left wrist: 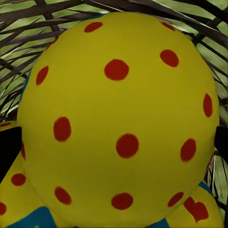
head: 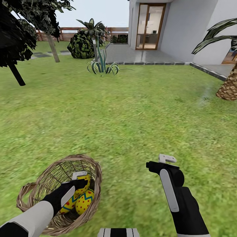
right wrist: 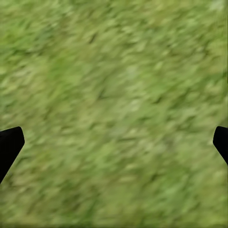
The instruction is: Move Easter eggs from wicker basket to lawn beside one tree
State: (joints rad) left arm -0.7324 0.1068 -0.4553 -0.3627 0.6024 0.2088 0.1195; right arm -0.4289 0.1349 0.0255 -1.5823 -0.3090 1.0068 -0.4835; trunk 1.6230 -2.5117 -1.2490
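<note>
The left gripper reaches into the wicker basket on the lawn, fingers spread around a dotted Easter egg; the right gripper hovers wide open over grass, the paved patio and house beyond

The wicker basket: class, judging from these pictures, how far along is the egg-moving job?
Nothing looks done: no egg lies on the lawn by any tree. In hand: the left pincer reaches into the wicker basket, its fingertips either side of a dotted egg; whether it grips is unclear. Other eggs sit beneath. The right pincer hangs open over grass. Left: all three eggs to carry to one tree.
</note>
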